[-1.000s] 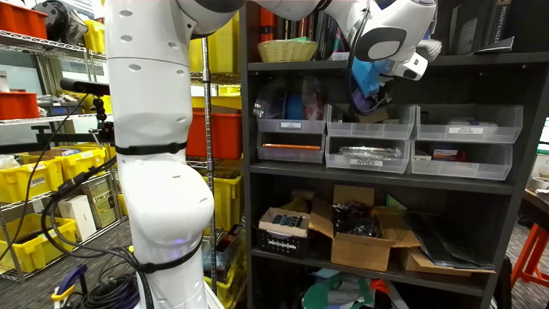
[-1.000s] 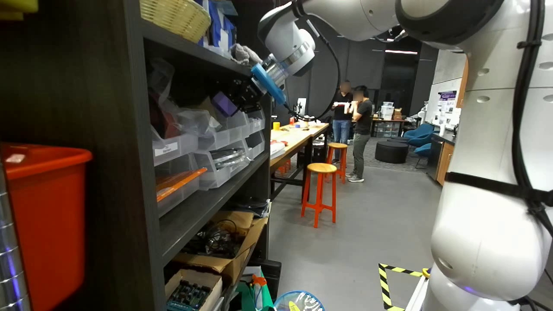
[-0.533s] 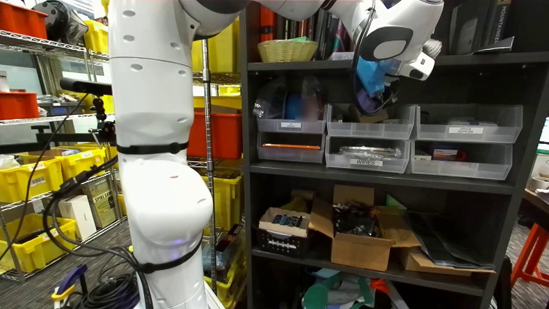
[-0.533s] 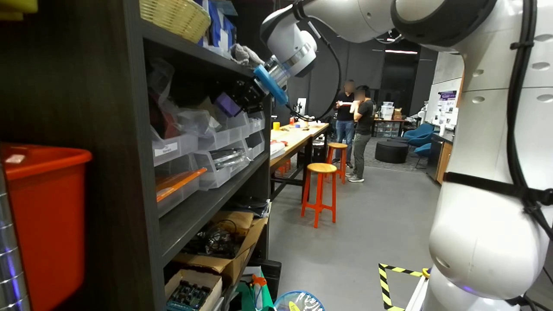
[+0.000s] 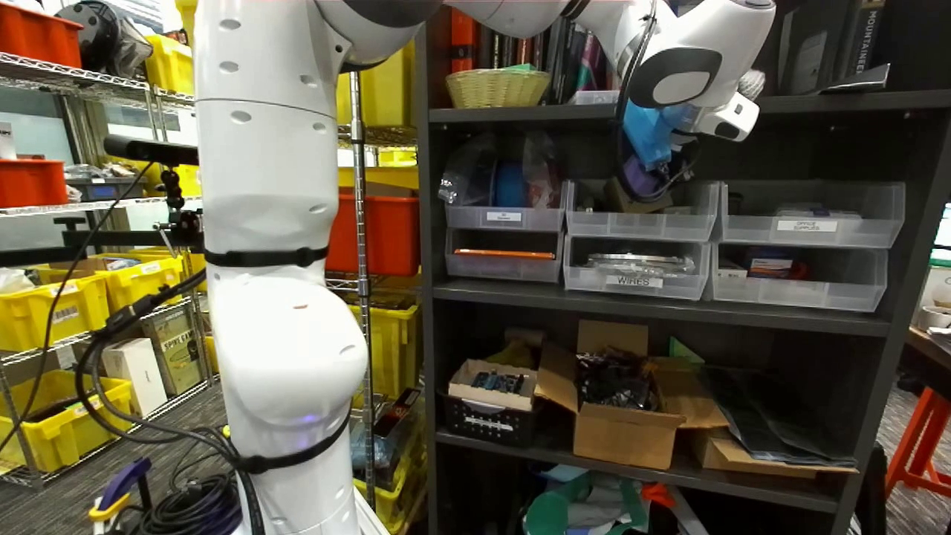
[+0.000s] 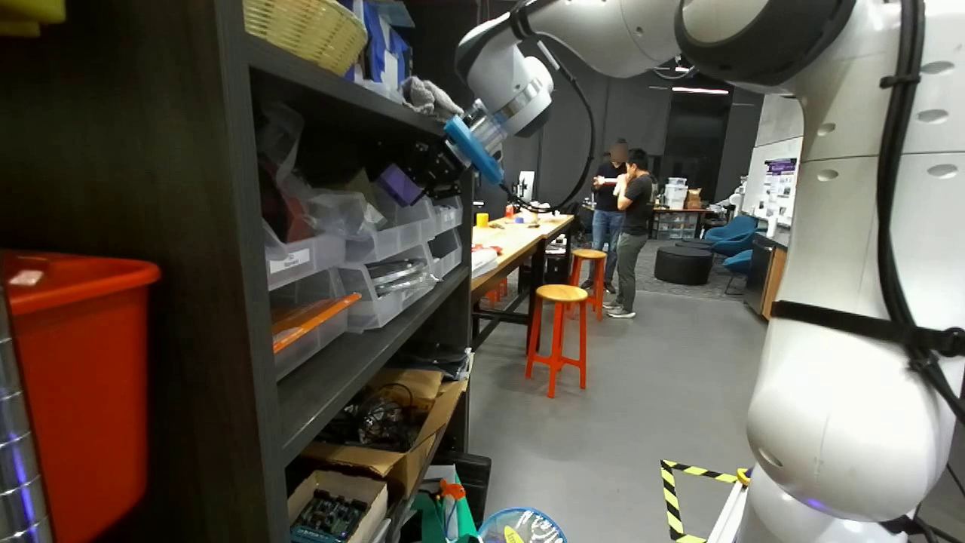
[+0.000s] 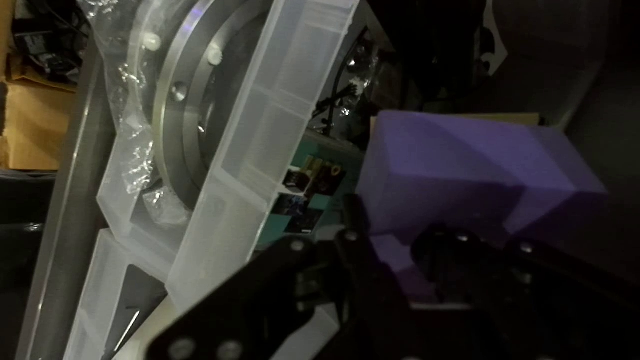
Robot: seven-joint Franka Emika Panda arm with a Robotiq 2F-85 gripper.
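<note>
My gripper is shut on a purple block, which sits at its fingertips in the wrist view. The block also shows at the end of the black gripper in an exterior view. In an exterior view the block is partly hidden behind the cable and blue mount. The block is tilted, over the opening of the upper middle clear bin. The bin's front wall is left of the block in the wrist view; a green printed item and dark cables lie inside.
The shelf's upper board is above the gripper. Clear bins stand beside and below, including a WIRES bin with bagged metal rings. A grey cloth hangs near the wrist. An open cardboard box is lower.
My arm and gripper have moved only very slightly, at the same height, carrying the purple block. The bins have not moved. The people in the background shifted.
</note>
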